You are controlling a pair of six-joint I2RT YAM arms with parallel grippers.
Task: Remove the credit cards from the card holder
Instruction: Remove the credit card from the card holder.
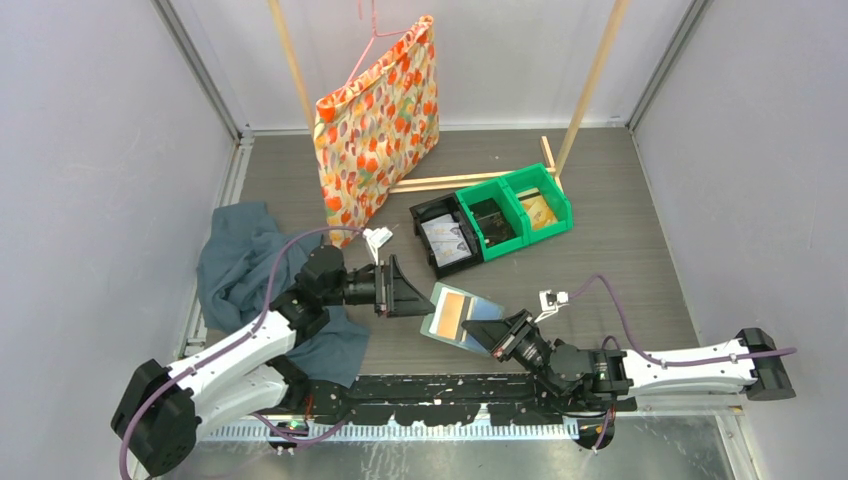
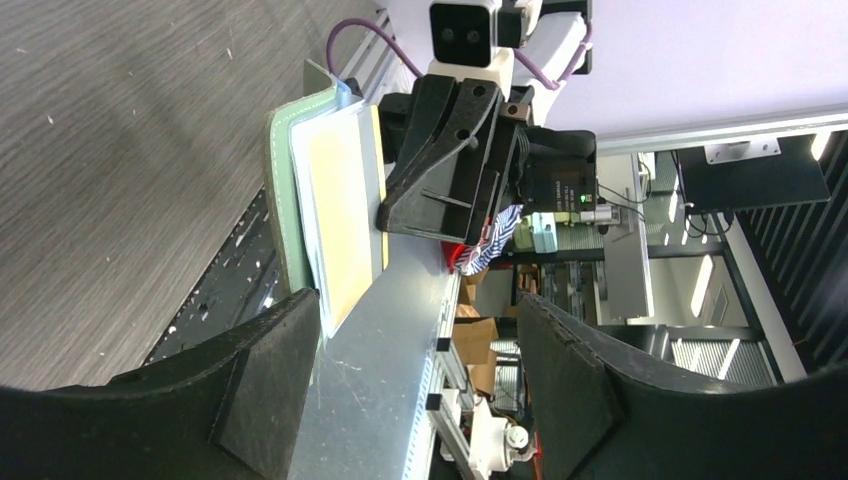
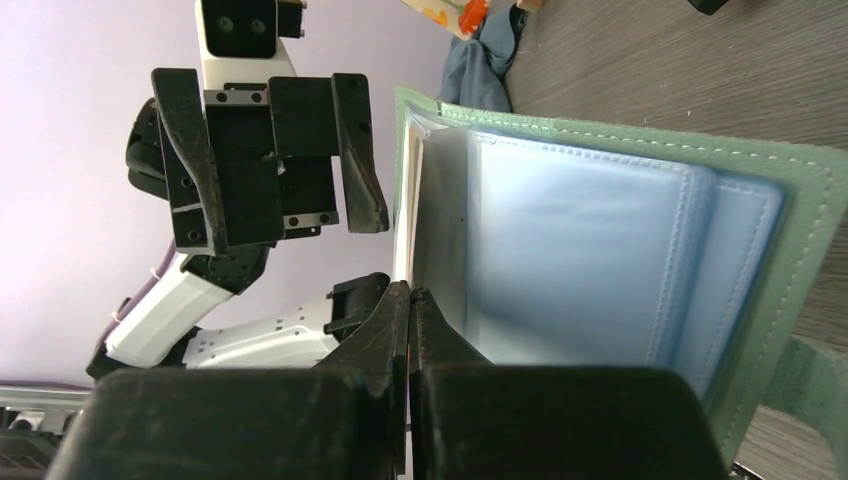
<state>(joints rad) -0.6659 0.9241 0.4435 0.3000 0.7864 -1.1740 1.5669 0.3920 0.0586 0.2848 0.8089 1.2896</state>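
The card holder (image 1: 485,318) hangs open between the two arms, lifted clear of the surface (image 1: 620,250) and tilted. The right claw (image 1: 497,335) is clamped shut near its middle, reaching over its right half. The left claw (image 1: 408,288) is spread wide and grips nothing, and it faces the holder's free left end from just beside it.

The next move turns on this alignment. The left claw is the nearer free one, and the holder lies straight ahead of it. From the left wrist the holder shows edge-on as a thin slab, so the gap between the fingers spans its thickness, which is what a pinch needs. However, the slab sits close to one finger (the one on the picture's left) rather than midway between the two. My judgement is that the claw needs a small sideways shift before it goes forward.

The opened holder's long axis runs from the left claw towards the right one, and its pale blue panels face up. A tan card (image 1: 455,305) lies on the left half, with its long axis along the holder's left edge. Its edge appears to stop a little short of the green cover's edge towards the left claw. I cannot tell whether other cards sit behind it.
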